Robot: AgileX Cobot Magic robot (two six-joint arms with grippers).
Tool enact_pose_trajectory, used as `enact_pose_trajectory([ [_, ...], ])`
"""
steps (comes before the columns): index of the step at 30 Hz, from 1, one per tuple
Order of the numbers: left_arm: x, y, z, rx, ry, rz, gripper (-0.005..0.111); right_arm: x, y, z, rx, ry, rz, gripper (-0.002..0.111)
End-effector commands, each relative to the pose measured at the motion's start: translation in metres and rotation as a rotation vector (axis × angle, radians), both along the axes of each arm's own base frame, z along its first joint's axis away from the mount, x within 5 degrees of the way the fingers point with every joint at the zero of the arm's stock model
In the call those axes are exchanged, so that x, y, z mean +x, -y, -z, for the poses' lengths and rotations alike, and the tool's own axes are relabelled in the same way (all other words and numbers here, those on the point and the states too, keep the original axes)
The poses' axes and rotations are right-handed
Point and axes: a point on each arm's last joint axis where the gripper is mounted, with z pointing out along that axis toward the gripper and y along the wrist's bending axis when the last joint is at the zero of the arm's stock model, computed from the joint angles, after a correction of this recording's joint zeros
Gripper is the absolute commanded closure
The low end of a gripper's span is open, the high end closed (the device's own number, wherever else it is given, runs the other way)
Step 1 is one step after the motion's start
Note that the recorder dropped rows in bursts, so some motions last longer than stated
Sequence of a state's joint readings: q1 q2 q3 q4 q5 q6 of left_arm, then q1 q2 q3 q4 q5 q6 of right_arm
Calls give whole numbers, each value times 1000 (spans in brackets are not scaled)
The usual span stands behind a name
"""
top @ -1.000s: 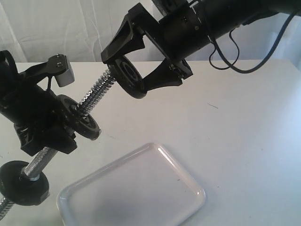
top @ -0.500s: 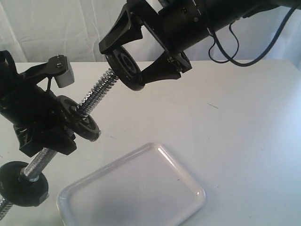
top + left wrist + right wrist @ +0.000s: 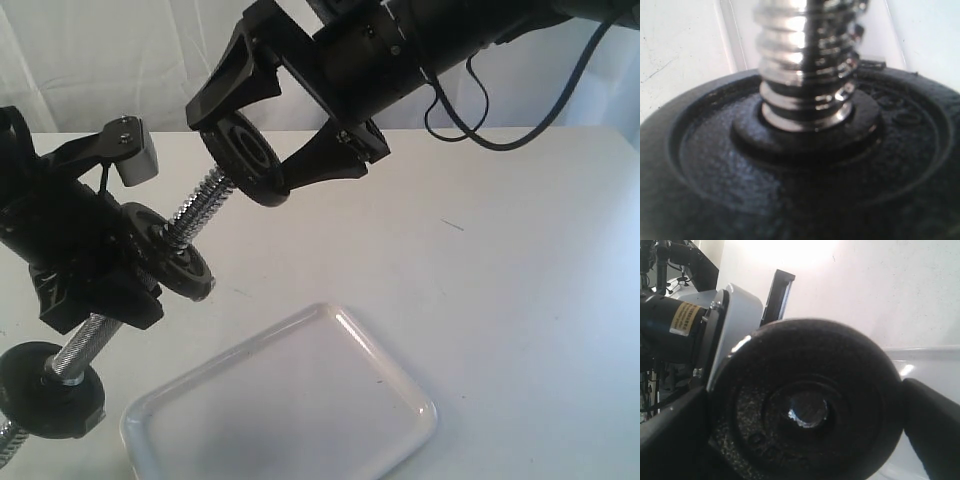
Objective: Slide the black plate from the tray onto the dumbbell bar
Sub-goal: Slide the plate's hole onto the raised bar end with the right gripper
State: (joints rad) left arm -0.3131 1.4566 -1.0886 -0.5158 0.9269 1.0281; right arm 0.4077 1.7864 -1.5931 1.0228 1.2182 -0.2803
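Over the last second the right arm (image 3: 430, 45) has carried the black plate (image 3: 243, 158) leftward, closing the gap to the raised threaded end of the dumbbell bar (image 3: 200, 205). A second ago the plate hung just off the tip. Now its body covers the tip in the exterior view, and the right wrist view shows a chrome glint (image 3: 807, 412) sitting in the centre hole. I judge the hole is lined up with the tip at or just inside it, so threading has begun. The plate has not yet travelled down the threads toward the inner disc (image 3: 175, 262).

The right jaws stand wide and pinch the plate by opposite edges of its rim, the same grip as a second ago. The left jaws are closed round the bar's middle, between the inner disc and the outer disc (image 3: 50, 390), holding the bar tilted in the air. The left arm (image 3: 55, 235) has not shifted. The tray (image 3: 372, 340) lies with nothing on it, well apart from the plate.

The surface (image 3: 530, 280) is plain white with a few faint specks. Behind it hangs a white curtain (image 3: 110, 60), and a black cable (image 3: 470, 115) loops off the right arm
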Motion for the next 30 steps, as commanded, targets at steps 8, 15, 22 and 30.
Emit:
enact_pose_trajectory([
  [8, -10, 8, -29, -153, -6, -10, 107, -5, -17, 0, 46, -30, -35, 108],
  [15, -9, 8, -30, -154, 3, -16, 107, -4, -26, 13, 25, -52, -58, 108],
  [22, -9, 7, -29, -145, 4, -13, 107, -3, -26, 13, 28, -23, -75, 106],
  [30, -9, 7, -29, -145, 4, -13, 107, -3, -25, 13, 25, 19, -100, 30],
])
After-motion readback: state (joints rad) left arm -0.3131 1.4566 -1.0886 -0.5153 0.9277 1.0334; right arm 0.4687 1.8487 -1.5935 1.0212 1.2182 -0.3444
